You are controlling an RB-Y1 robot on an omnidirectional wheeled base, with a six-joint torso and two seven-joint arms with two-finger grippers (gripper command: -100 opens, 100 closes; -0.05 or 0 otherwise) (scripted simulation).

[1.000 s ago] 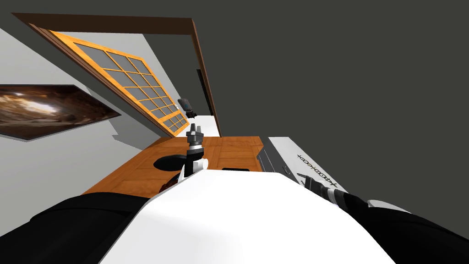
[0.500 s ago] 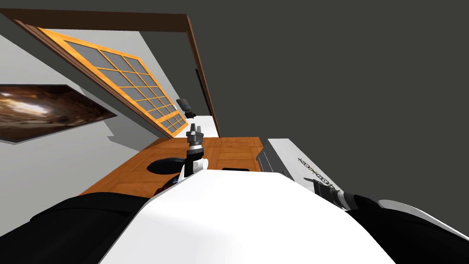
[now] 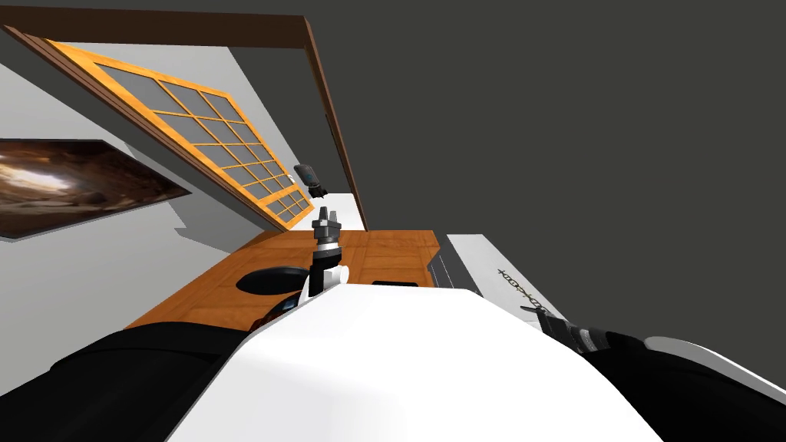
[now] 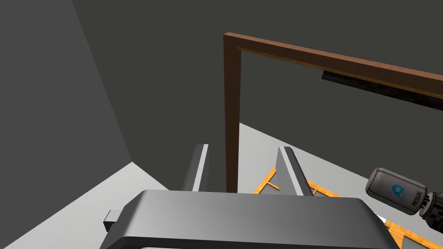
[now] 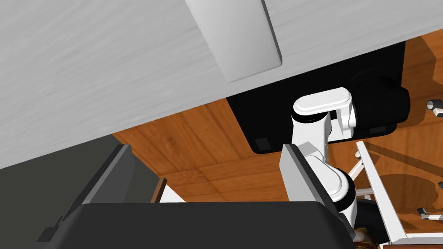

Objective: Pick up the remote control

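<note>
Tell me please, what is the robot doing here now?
Neither gripper holds anything. The left gripper is raised and open, facing a brown door frame, and a grey capsule-shaped object sits off to its side. The right gripper, also open, looks across the wooden floor towards a white surface.

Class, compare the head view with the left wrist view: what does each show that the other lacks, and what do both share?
Head view's own: a framed brown picture on the wall, the wood floor, a white surface with a black chain-like mark, and the right gripper. Left wrist view's own: a close look at the left gripper, fingers apart and empty, and lettering on the dark grey canister. Shared: that gripper and canister, the brown door frame, the orange-framed paned door.
</note>
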